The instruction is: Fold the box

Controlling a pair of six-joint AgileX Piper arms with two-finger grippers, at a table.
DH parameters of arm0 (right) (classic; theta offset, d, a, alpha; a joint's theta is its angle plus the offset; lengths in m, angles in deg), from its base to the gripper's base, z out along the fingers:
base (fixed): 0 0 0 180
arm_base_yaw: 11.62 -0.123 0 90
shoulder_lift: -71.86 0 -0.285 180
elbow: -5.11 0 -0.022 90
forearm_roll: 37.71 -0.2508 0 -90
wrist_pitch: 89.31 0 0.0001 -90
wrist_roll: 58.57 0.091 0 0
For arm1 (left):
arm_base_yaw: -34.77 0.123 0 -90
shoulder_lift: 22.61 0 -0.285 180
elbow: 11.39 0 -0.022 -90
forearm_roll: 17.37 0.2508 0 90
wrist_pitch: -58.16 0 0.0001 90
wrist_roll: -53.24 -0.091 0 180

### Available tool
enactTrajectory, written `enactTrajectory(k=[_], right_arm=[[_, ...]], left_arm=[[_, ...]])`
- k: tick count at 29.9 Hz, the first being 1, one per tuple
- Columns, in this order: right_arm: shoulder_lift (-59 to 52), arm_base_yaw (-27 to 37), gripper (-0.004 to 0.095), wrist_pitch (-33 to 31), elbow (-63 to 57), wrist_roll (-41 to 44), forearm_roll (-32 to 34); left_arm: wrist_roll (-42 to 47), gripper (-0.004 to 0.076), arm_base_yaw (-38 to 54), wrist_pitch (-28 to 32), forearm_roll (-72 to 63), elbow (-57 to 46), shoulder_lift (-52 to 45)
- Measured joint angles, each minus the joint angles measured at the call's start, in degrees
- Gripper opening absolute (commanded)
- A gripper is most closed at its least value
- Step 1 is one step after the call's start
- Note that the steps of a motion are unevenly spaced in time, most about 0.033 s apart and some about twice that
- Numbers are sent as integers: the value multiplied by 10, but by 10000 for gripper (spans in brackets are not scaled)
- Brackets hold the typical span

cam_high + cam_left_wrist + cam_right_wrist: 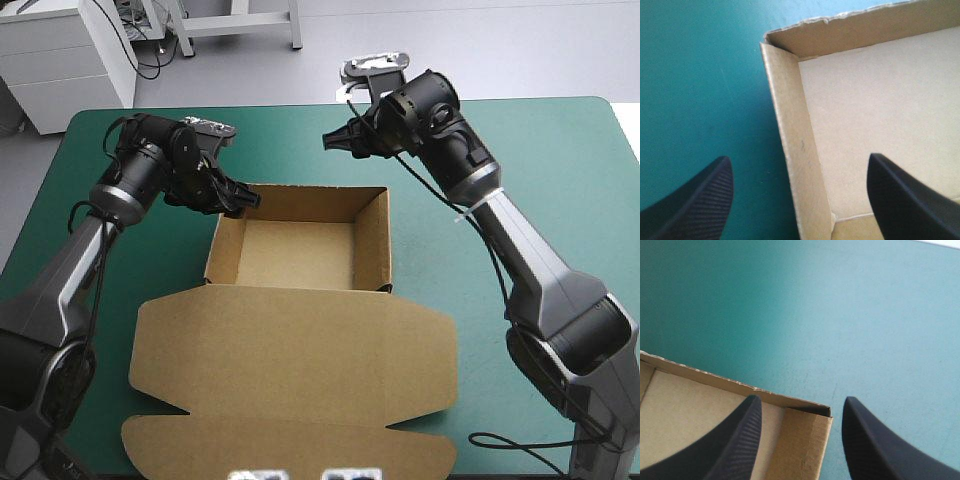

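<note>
The brown cardboard box stood at the middle of the teal-green table cover as an open tray: four walls were raised and its lid lay flat toward the near edge. The left gripper was at the tray's far left corner with its black fingers spread apart — one over the cover outside the left wall, the other over the tray floor. The right gripper hung just beyond the far wall — likewise spread and holding nothing, with the tray's far right corner ahead of it.
</note>
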Motion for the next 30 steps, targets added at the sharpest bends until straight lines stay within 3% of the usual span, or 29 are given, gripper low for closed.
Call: enactTrajectory(k=[5,14,19,24,30], right_arm=[[-40,0,468,-2,4,-6,20],[-53,0,467,-3,-22,-7,25],[-48,12,468,-2,-74,6,6],[-32,54,468,-2,-121,4,-95],[-12,68,462,0,-159,-19,-151]], left_arm=[[-19,435,0,-5,10,2,-62],[-28,139,0,-10,62,-7,-246],[-28,-9,0,-10,57,-80,-347],[-27,-7,0,-10,54,-230,-467],[-6,-7,0,-10,50,-429,-619]])
